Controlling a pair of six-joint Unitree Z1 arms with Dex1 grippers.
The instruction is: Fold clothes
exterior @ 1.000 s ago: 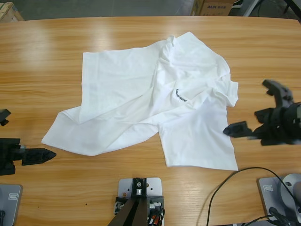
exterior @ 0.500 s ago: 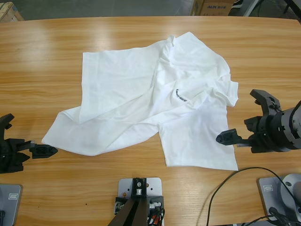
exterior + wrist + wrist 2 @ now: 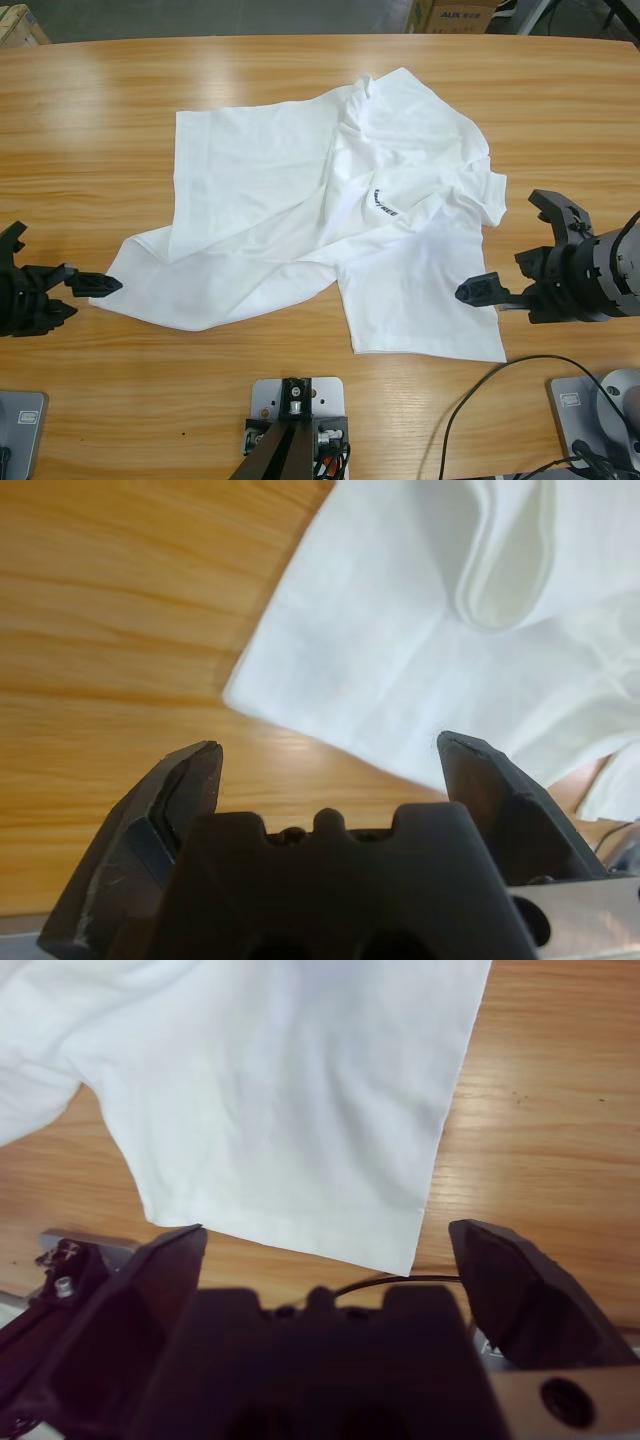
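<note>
white cotton, the t-shirt (image 3: 330, 230) lies crumpled and spread across the middle of the wooden surface (image 3: 100, 110), one layer thrown slantwise over another, with a short dark line of lettering (image 3: 382, 205) near its middle. set against half a second ago, the left tool (image 3: 60, 262) has crept in toward the shirt: its nearer tip, which stood just off the cloth, now sits at the shirt's lower left corner, though the high view does not settle whether it touches. the left wrist view shows that tool (image 3: 328, 755) released, both black jaws spread wide with the corner of the shirt (image 3: 400, 660) lying between and beyond them, and bare wood to one side. the right tool (image 3: 512, 245) has hardly shifted in the same span; it hangs at the shirt's right edge, one jaw tip over the hem near the lower right corner, the other jaw standing off the cloth above bare wood. in the right wrist view that tool (image 3: 325, 1245) is also released, jaws wide apart, the shirt's hemmed corner (image 3: 395, 1245) in the gap ahead of them. a black cable (image 3: 500, 375) loops on the surface just below the shirt's lower right corner, and cardboard boxes (image 3: 450, 15) stand past the surface's far edge, well apart from the shirt.
</note>
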